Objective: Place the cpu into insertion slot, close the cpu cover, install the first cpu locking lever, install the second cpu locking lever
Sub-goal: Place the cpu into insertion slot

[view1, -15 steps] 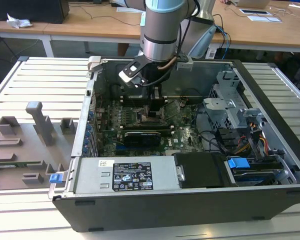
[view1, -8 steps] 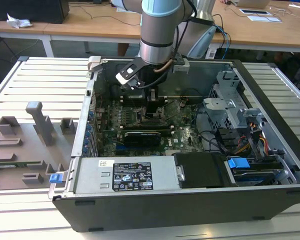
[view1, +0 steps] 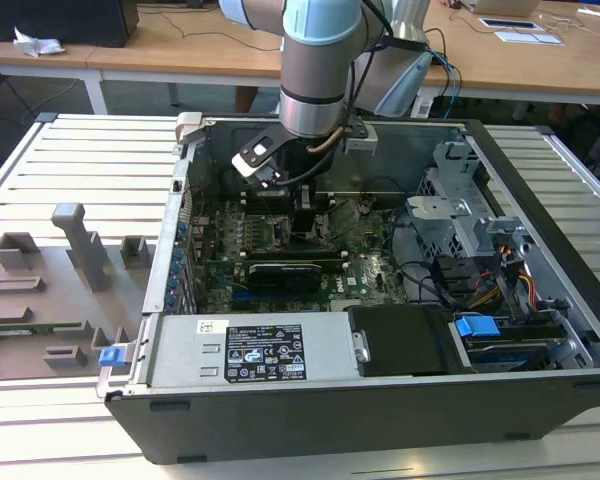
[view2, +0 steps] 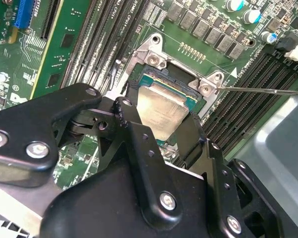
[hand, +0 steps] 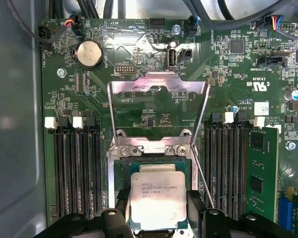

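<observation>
Slatted metal table (view1: 80,160), open computer case (view1: 380,410), grey moulded plate (view1: 30,310) beside it

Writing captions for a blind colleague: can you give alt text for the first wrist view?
The end effector holds the cpu at the insertion slot on a green motherboard. The cpu cover is swung open beyond it, with memory slots on either side.

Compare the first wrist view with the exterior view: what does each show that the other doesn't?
First wrist view: the cpu gripped by the gripper over the insertion slot, the cpu cover standing open, and a coin cell battery. Exterior view: the computer case, its power supply, the arm and a grey fixture tray. Both: the green motherboard and the gripper.
</observation>
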`<state>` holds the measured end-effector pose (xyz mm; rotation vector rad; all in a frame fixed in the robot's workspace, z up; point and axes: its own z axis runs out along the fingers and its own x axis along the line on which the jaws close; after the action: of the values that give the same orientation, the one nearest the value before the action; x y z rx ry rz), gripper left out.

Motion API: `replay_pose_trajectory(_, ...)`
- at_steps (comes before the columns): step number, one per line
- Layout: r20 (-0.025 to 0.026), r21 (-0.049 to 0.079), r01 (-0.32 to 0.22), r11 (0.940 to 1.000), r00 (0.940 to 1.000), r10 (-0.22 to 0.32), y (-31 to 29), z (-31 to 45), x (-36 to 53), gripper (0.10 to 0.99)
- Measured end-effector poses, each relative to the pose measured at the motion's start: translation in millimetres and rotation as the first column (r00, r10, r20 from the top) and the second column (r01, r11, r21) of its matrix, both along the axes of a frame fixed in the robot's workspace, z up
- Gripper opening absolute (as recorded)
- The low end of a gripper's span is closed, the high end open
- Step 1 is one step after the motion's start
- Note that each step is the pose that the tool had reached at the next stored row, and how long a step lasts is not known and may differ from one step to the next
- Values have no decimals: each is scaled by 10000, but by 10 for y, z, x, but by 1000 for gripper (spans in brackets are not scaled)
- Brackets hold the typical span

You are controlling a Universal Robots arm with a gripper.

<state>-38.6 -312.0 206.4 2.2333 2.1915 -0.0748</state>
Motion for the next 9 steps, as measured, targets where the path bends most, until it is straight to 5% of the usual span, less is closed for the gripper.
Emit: replay_pose_trajectory(9, 1, 11, 0, 10000, 10000, 0, 39, -54, 3, 541)
